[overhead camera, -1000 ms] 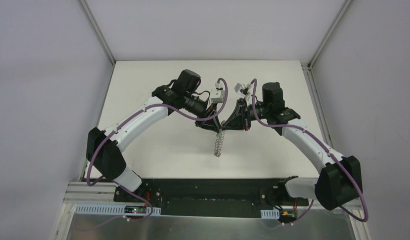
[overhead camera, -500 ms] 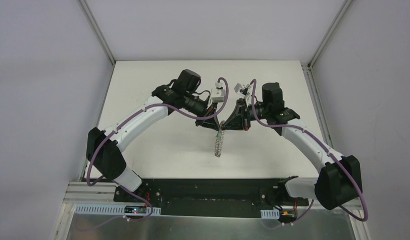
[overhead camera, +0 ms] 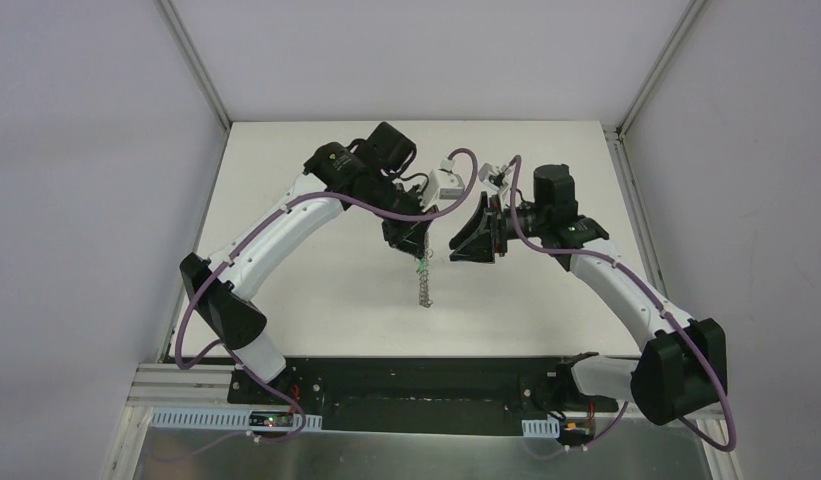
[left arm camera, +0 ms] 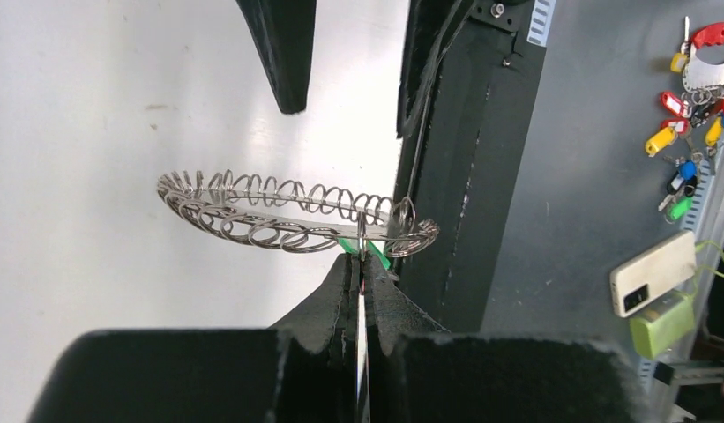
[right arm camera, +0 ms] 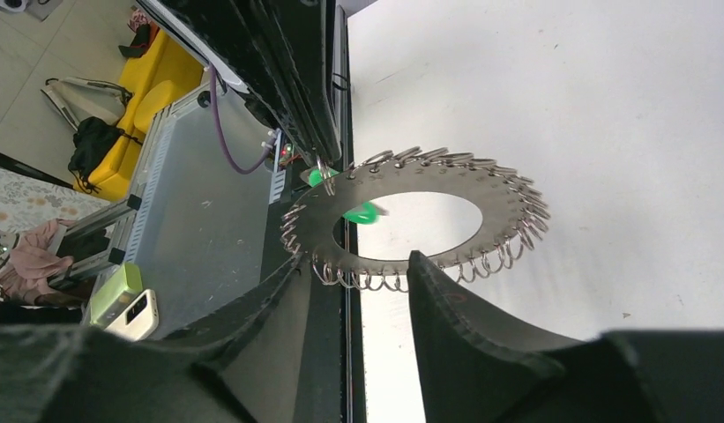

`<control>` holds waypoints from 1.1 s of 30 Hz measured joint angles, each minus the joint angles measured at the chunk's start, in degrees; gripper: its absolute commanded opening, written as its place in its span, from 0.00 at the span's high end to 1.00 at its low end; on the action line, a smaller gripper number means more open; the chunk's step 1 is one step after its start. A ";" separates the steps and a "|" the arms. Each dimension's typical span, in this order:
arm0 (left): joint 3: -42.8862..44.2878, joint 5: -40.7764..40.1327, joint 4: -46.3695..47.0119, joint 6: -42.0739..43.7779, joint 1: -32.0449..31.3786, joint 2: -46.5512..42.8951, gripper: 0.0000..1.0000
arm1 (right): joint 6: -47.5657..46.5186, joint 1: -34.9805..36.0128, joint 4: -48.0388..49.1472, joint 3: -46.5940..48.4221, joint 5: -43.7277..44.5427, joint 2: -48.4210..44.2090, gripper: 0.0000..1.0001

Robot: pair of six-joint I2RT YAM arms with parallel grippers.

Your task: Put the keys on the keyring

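Left wrist view: left tool (left arm camera: 360, 256) clamped on loop-fringed flat grey metal keyring (left arm camera: 287, 211) by green-headed key (left arm camera: 380, 259), right tool (right arm camera: 355, 258) apart.

Bright, even and diffuse from overhead in the top view; only faint, soft-edged shadows on the white table (overhead camera: 326, 300) beneath the arms. Crisp on the keyring (right arm camera: 495, 198) in the right wrist view, with a pale shadow just beside it; dark and blurred on the right gripper (right arm camera: 356, 257) up close; nearly washed out to plain white on the left of the left wrist view.
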 measured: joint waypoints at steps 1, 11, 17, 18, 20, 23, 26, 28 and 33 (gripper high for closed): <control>0.00 -0.63 -0.92 -0.74 0.00 0.04 1.00 | 0.35 -0.13 0.07 0.02 -0.11 -0.28 0.48; 1.36 1.05 -1.75 -12.00 -0.33 1.77 1.00 | 13.11 -0.39 13.51 -1.42 -0.68 -1.07 0.49; 1.36 2.93 -0.26 -16.63 -0.33 2.95 1.00 | 20.83 -0.37 22.43 -4.70 -0.74 -1.07 0.58; 1.36 3.15 -0.11 -17.11 -0.33 3.08 1.00 | 21.62 -0.37 23.58 -5.05 -0.79 -1.07 0.59; 1.36 3.82 0.35 -17.88 -0.33 3.30 1.00 | 22.99 -0.37 25.42 -5.68 -1.11 -1.07 0.61; 1.38 4.33 0.85 -18.86 -0.33 3.37 1.00 | 24.76 -0.02 27.87 -6.64 -1.73 -1.03 0.64; 1.68 5.38 0.94 -19.23 -0.33 3.61 1.00 | 25.64 0.66 29.38 -7.10 -2.32 -0.83 0.66; 1.92 5.81 1.27 -19.43 -0.33 3.93 1.00 | 26.08 1.09 29.97 -7.17 -2.97 -0.55 0.67; 1.97 6.58 1.92 -20.00 -0.33 4.48 1.00 | 26.67 1.95 30.62 -7.17 -4.13 0.22 0.82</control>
